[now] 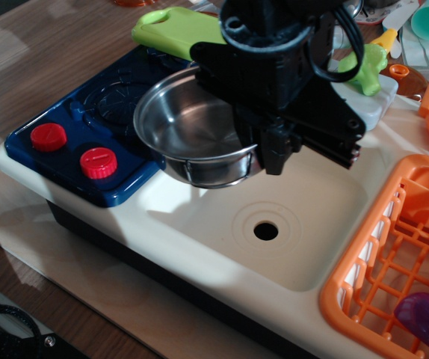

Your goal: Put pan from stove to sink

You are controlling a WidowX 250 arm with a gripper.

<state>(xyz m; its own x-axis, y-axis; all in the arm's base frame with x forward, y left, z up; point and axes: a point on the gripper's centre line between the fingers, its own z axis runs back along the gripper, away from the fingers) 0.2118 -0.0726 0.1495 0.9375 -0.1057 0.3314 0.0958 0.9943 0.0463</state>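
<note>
Wood-grain surface point(42, 52) carries a cream toy kitchen unit, seen from above and a little to the front. At the left sits the stove point(87, 127), dark blue, with two red knobs point(48, 137) near its front edge and its burner rings bare. Behind it a lime-green board point(171, 30) lies at the back edge, partly hidden by the arm.

Right of the stove, the pan point(192, 131) hangs in the air, tilted slightly, its left part over the stove's right edge and the rest over the back-left corner of the sink point(304, 247). Its shadow falls on the rim below. The black tool point(263, 146) is clamped on the pan's right rim, one finger point(276, 153) showing outside the wall.

Below and to the right the sink lies open, its dark drain hole point(266, 231) showing. Behind the arm a green broccoli toy point(364, 63) peeks out on a grey faucet base point(371, 97). At the far right an orange rack point(394, 254) holds a purple piece point(427, 318) in its lower corner.
</note>
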